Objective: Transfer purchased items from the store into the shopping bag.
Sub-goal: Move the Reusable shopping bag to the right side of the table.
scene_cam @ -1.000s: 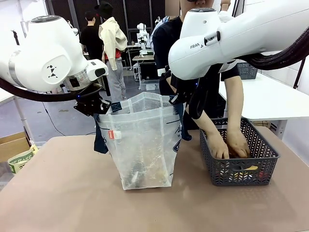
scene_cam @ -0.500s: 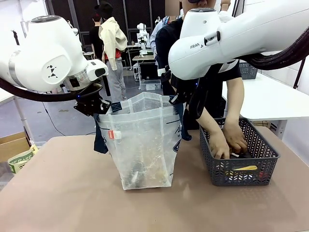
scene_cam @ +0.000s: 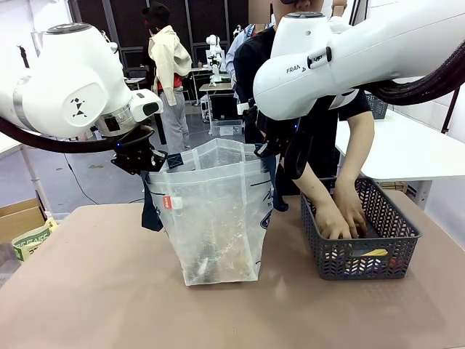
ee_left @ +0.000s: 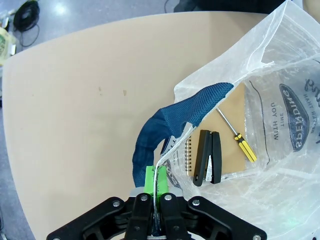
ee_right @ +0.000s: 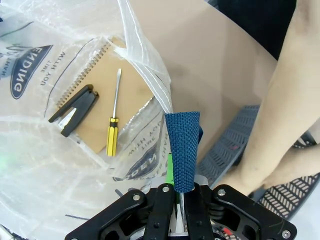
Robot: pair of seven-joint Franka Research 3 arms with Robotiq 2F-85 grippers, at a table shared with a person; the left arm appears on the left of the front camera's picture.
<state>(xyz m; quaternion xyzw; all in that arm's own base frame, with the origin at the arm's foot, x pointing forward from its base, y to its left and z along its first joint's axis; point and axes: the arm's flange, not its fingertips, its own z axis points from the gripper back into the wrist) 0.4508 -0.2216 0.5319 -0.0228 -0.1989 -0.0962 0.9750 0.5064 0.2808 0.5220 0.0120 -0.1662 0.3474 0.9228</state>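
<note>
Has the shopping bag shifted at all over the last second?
No. The shopping bag stands where it did, its base keeping the same gap to the grey basket; left gripper and right gripper stay shut on its top edge.

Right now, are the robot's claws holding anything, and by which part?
Both hold the shopping bag: left gripper pinches its rim beside one navy handle, right gripper the opposite rim at the other handle.

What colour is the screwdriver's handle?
The screwdriver handle is yellow with black, clearest in the right wrist view.
</note>
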